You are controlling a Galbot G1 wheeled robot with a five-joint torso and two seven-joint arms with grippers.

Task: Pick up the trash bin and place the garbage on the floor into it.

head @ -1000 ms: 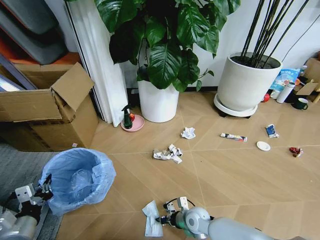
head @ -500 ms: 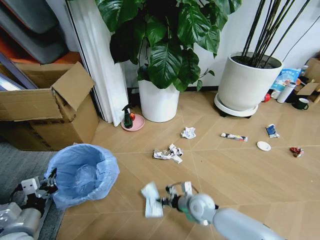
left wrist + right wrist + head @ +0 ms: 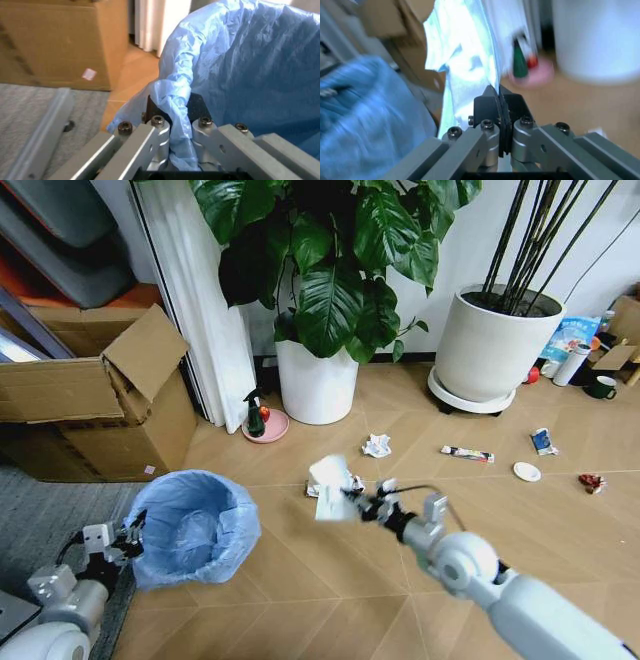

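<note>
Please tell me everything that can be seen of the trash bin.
The small round trash bin is lined with a crinkled light-blue plastic bag folded over its rim. It is held upright and open above the tan chevron wooden floor, beside the cardboard box. The left gripper has its jaws shut on the rim.

Count: one trash bin (image 3: 193, 528); two white plant pots (image 3: 316, 388); six litter pieces on floor (image 3: 300, 600); two grippers.
</note>
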